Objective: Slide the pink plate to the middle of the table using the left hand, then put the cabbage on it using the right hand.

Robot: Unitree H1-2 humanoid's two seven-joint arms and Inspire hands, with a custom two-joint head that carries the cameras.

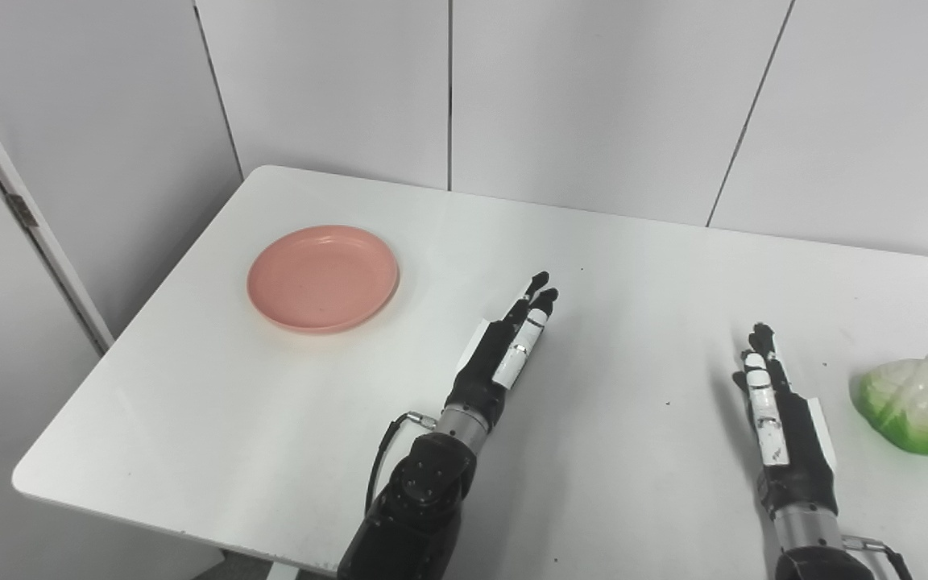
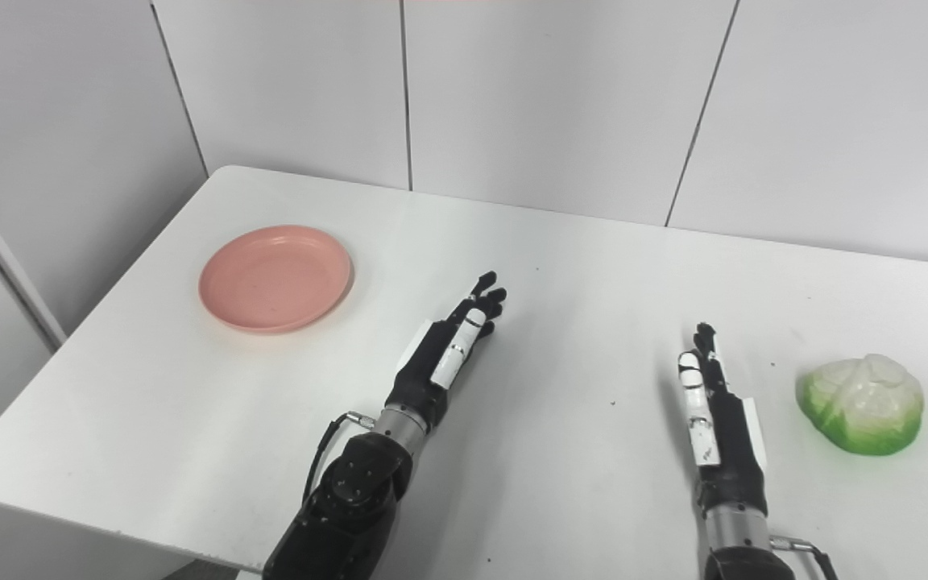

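A round pink plate lies on the left part of the white table, with nothing on it. My left hand reaches over the table's middle, right of the plate and apart from it, fingers stretched out and holding nothing. The cabbage, white on top and green at the base, rests near the table's right edge. My right hand stands edge-on just left of the cabbage, fingers straight and open, a gap between it and the cabbage.
White wall panels close off the back of the table. The table's left edge and rounded front-left corner drop off beside a grey door frame.
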